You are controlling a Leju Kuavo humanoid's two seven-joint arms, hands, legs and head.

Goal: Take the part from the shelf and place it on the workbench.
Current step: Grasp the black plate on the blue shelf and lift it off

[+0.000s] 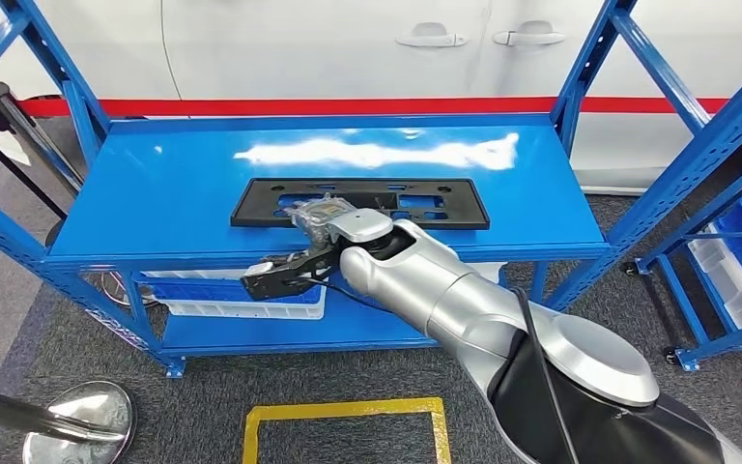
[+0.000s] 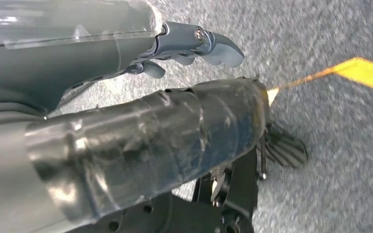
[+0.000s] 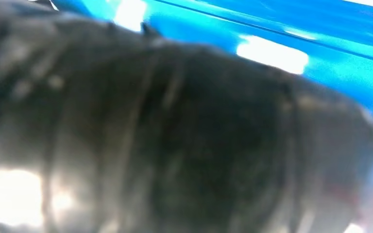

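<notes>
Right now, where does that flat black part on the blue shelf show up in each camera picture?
Head view: the black part lies flat mid-picture on the blue shelf top, the right hand over its near edge.
Left wrist view: not in it; grey carpet and yellow floor tape.
Right wrist view: not in it.
Shared landmark: the blue shelf top, in the head and right wrist views.

The left hand [image 2: 194, 46] hangs over grey carpet [image 2: 340, 145], its black thumb [image 2: 175, 131] thick and wrapped in shiny tape, the grey fingers [image 2: 213, 46] curled above it with nothing in them. A yellow floor line [image 2: 364, 73] crosses the carpet beyond the thumb's tip.
</notes>
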